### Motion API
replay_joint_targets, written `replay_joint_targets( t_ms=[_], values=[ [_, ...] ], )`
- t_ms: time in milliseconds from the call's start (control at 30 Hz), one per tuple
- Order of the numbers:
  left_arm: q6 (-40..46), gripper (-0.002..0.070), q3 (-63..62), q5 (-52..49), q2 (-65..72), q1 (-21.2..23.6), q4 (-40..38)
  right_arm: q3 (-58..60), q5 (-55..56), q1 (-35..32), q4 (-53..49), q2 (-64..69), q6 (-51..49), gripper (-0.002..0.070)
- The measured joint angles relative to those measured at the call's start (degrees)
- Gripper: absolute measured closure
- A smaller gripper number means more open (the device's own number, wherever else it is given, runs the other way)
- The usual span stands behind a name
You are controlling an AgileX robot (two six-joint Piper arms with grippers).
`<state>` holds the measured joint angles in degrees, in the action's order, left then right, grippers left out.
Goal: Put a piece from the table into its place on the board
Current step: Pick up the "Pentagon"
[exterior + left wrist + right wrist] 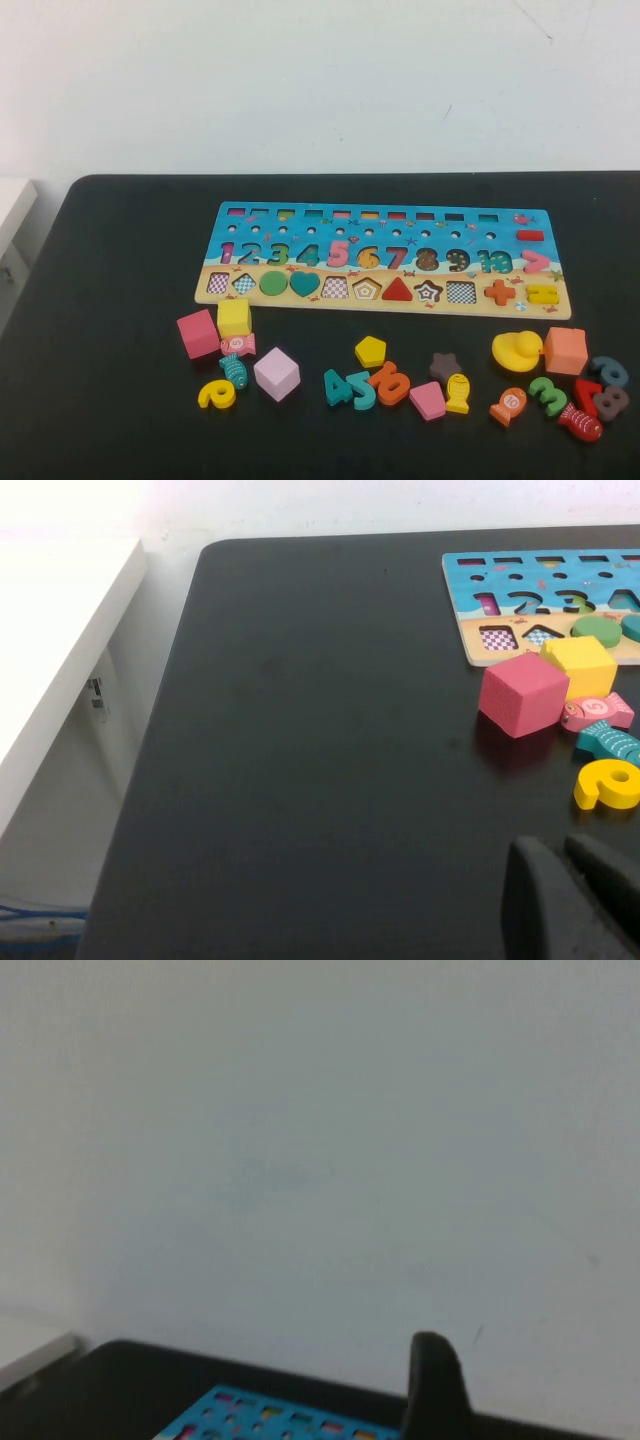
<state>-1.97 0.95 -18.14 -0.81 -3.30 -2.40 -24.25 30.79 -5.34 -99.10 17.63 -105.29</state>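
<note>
The puzzle board [505, 232] lies flat at the table's middle back, with several numbers and shapes seated in it. Loose pieces lie in a row in front of it: a pink cube [198, 333], a yellow cube [234, 317], a lilac cube [276, 374], a yellow pentagon [370, 351], a brown star [444, 366], a yellow duck [516, 351]. Neither arm shows in the high view. My left gripper [565, 855] is shut and empty, raised near the table's front, apart from the pink cube [522, 694]. My right gripper [432, 1360] is raised and faces the wall, holding nothing.
More loose pieces lie in front: a yellow digit [216, 394], teal digits [348, 388], an orange digit [389, 383], an orange cube [565, 350], fish pieces [580, 423]. A white shelf [60, 630] stands beyond the table's left edge. Bare black table lies left of the pieces.
</note>
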Motion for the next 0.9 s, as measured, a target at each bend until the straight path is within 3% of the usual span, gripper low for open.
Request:
replay_joint_targets(
  t_ms=[267,400,467,700,800,900],
  values=[
    [0.0,0.0677,0.0,0.0,0.0,0.0,0.0,-2.06,5.02,0.0,-2.07,9.91,-5.0,0.0225],
    [0.0,0.0677,0.0,0.0,0.0,0.0,0.0,-5.55,-1.75,0.0,-2.37,10.14,-3.25,0.0225],
    [0.0,0.0677,0.0,0.0,0.0,0.0,0.0,-7.72,-8.94,0.0,-2.37,10.14,3.17,0.0225],
    [0.0,0.0677,0.0,0.0,0.0,0.0,0.0,-11.99,-42.75,0.0,0.01,10.14,41.13,0.0225],
    [0.0,0.0677,0.0,0.0,0.0,0.0,0.0,-12.08,-58.16,0.71,6.83,10.14,54.9,0.0225],
    [0.0,0.0677,0.0,0.0,0.0,0.0,0.0,-12.22,-69.58,2.51,21.97,10.14,66.57,0.0225]
  ],
)
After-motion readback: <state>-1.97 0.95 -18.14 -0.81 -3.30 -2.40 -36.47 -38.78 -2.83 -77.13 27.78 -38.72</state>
